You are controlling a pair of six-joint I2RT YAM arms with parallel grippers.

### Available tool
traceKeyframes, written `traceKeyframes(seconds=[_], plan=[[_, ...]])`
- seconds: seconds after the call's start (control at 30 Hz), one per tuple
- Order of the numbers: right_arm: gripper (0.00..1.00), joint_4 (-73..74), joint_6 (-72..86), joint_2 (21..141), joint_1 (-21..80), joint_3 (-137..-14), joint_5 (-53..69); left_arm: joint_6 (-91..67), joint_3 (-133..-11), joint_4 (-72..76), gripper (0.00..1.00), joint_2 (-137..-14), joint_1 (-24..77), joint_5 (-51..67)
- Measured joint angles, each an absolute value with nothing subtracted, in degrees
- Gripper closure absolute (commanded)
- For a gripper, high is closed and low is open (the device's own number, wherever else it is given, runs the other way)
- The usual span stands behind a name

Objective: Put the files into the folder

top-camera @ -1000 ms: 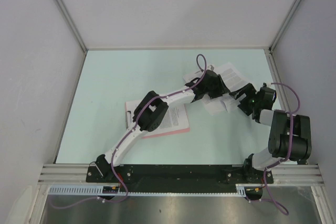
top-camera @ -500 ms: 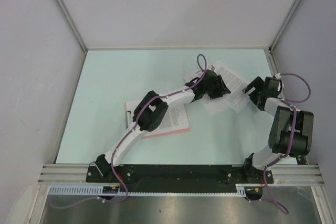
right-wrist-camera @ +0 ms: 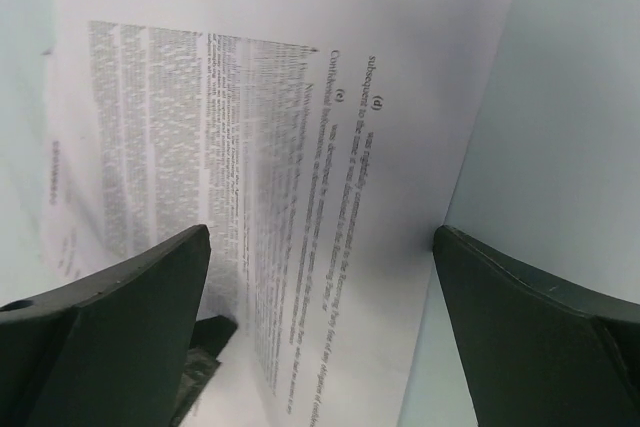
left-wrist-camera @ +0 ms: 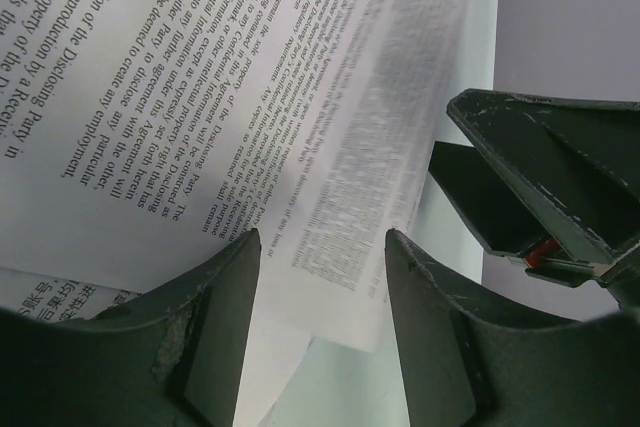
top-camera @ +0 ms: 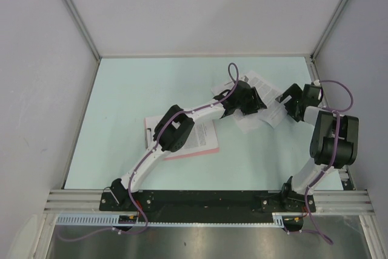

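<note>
Several white files (top-camera: 267, 88) printed with black text lie fanned out at the table's right middle. The pink folder (top-camera: 197, 152) lies left of them, partly under the left arm, with one printed sheet (top-camera: 205, 134) on it. My left gripper (top-camera: 254, 101) is open, low over the left part of the files; in the left wrist view (left-wrist-camera: 322, 242) the sheet corner (left-wrist-camera: 350, 197) shows between its fingers. My right gripper (top-camera: 285, 98) is open wide at the right edge of the files; the right wrist view (right-wrist-camera: 320, 237) shows a sheet (right-wrist-camera: 330, 147) between its fingers. The folder's clip is hidden.
Grey walls close in the table on the left (top-camera: 42, 89), back and right (top-camera: 357, 77). A metal rail (top-camera: 206, 199) with the arm bases runs along the near edge. The right gripper shows in the left wrist view (left-wrist-camera: 540, 177), close to my left fingers.
My right gripper has swung from the near right of the files toward the far right, ending at their right edge. The left arm and the files have hardly moved.
</note>
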State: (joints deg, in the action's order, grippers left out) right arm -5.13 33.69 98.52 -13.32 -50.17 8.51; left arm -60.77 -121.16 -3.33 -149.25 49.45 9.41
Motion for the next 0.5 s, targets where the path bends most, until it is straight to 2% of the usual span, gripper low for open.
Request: traceKeyframes(seconds=[0.5], plan=[[0.00,-10.0,39.0,98.4,-11.6,-46.7,26.3,-60.3,-121.2,-3.3,0.40,-149.3,49.4,9.9]])
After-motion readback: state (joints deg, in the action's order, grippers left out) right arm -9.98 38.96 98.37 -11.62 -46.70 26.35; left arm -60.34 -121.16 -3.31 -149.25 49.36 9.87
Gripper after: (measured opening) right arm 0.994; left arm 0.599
